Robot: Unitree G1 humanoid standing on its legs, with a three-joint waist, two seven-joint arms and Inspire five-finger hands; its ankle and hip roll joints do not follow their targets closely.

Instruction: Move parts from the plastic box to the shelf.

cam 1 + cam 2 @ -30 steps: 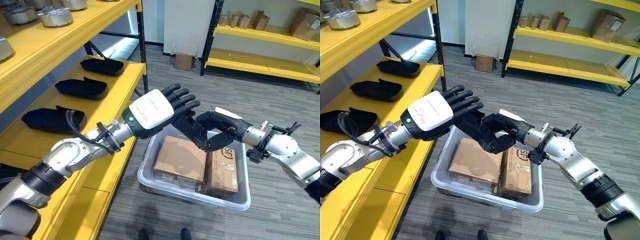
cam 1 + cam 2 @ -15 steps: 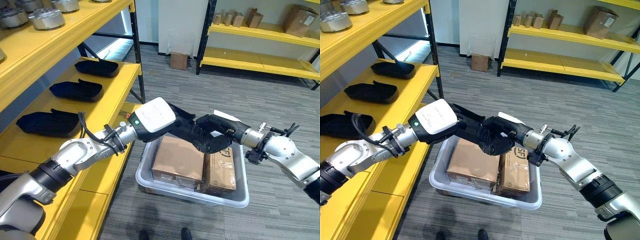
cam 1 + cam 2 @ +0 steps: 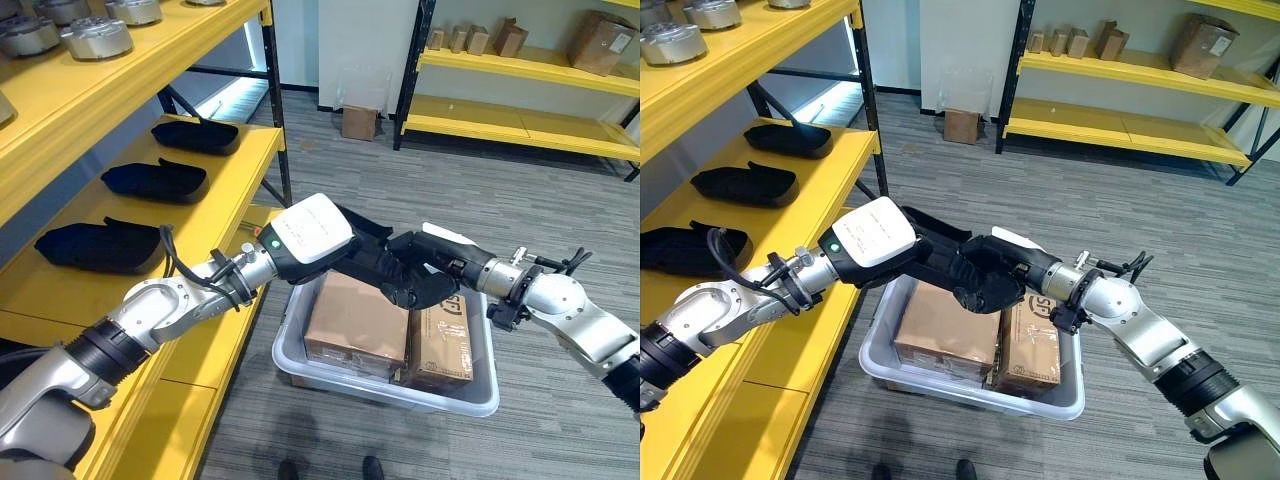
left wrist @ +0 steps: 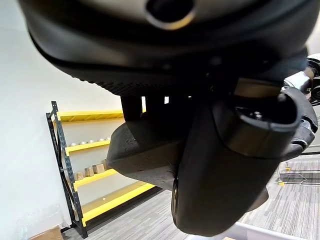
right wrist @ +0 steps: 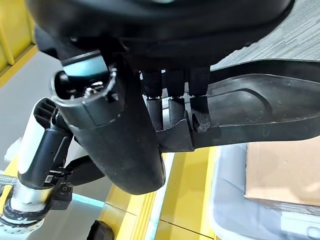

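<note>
A black moulded part hangs in the air above the grey plastic box, held from both sides. My left hand, with its white back cover, reaches in from the shelf side, fingers and thumb wrapped round the part. My right hand grips the other end, its fingers curled over the part's edge. The box holds two cardboard cartons.
The yellow shelf on my left carries three similar black parts. Round metal parts sit on the level above. Further yellow racks with cartons stand across the grey floor.
My left hand, spread open above the part a second ago, has come down and closed round it. The right hand has kept its grip and barely moved.
</note>
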